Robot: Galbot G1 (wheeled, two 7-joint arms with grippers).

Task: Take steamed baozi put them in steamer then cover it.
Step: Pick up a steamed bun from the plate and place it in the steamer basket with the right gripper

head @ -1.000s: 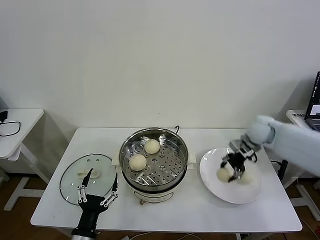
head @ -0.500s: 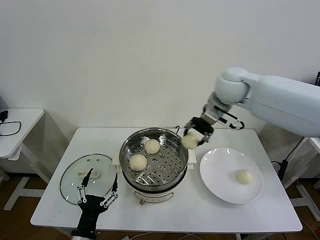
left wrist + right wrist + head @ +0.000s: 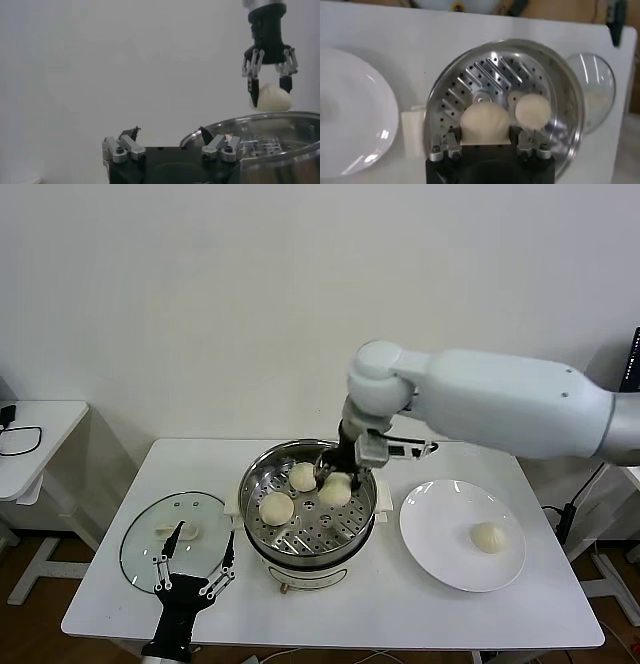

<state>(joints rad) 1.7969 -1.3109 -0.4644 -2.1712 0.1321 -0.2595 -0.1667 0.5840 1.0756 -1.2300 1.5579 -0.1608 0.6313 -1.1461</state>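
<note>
Right hand (image 3: pixel 336 480) grips a smooth cream baozi (image 3: pixel 335 490) over the steamer (image 3: pixel 307 502).

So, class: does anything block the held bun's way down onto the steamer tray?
Nothing visible does. The right gripper holds the bun above bare tray in the steamer, beside two buns. The lid lies on the table.

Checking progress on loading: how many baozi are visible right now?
4: two on the steamer tray, one held above it by the right tool, one on the plate.
</note>
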